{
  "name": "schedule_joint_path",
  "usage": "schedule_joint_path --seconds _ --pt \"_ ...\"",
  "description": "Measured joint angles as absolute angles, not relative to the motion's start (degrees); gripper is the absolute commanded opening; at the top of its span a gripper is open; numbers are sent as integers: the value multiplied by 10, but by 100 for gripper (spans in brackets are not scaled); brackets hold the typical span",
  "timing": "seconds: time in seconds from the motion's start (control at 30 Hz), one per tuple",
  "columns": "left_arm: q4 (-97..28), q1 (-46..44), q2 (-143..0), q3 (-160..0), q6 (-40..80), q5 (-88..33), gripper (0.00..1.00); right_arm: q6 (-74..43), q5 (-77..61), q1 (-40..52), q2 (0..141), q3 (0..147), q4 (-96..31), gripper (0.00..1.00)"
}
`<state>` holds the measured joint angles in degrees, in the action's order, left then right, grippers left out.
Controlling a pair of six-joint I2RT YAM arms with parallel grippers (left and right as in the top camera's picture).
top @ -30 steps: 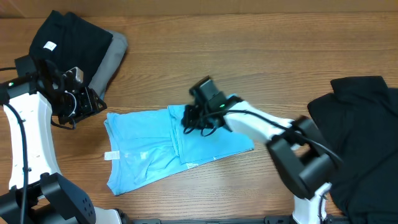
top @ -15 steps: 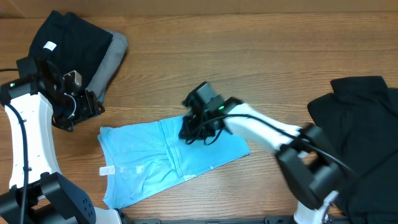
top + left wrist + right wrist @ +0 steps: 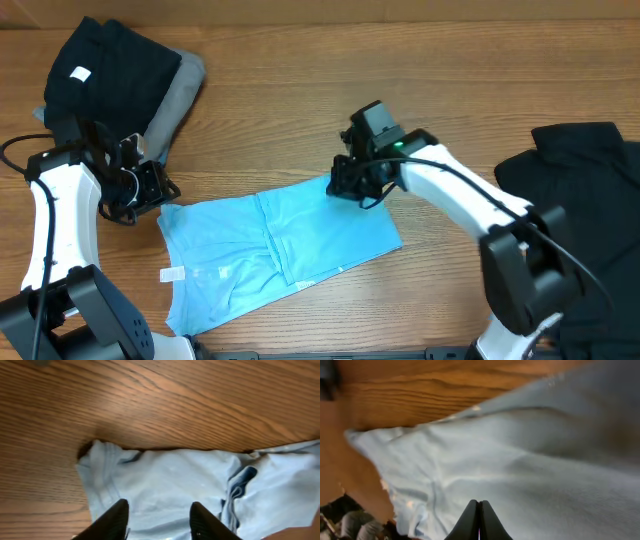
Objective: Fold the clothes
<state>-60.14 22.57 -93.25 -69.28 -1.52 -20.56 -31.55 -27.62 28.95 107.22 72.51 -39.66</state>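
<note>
A light blue short-sleeved cotton T-shirt (image 3: 280, 250) lies on the brown wood-grain surface (image 3: 420, 80), near the middle and towards the front edge. It is folded into a rough oblong that runs slantwise, its right end further back than its left. A fold ridge crosses it near the middle, and a small white label (image 3: 175, 273) shows at its left edge. No chest lettering shows in any view.

The white left arm (image 3: 55, 215) reaches in from the left side. The left fingers (image 3: 112, 522) hang just above the shirt's back left corner. They are spread apart with nothing between them, and in the left wrist view that crumpled corner of blue cloth lies flat on the wood below them.

The white right arm (image 3: 470, 195) stretches across from the right. The right fingers (image 3: 470, 527) hover above the shirt's right half. In the right wrist view the two tips are pressed together with no gap and no cloth visible between them, above smooth blue fabric and a strip of bare wood.

A folded black garment (image 3: 100, 60) with a small white tag (image 3: 80, 72) rests on a grey cloth (image 3: 185, 85) at the back left, well apart from the shirt. A larger plain black garment (image 3: 580, 190) lies bunched at the right edge of the surface.
</note>
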Motion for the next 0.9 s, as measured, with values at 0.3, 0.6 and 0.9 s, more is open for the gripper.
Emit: schedule_joint_path --seconds 0.3,0.6,0.9 --pt "-601 226 -933 -691 -17 -223 41 -475 -254 307 1163 720 -343 4" --pt "-601 226 -933 -690 -17 -226 51 -525 -249 193 1172 721 -274 4" --pt "-592 207 -933 -690 -17 -228 53 -465 -314 136 1179 720 -246 25"
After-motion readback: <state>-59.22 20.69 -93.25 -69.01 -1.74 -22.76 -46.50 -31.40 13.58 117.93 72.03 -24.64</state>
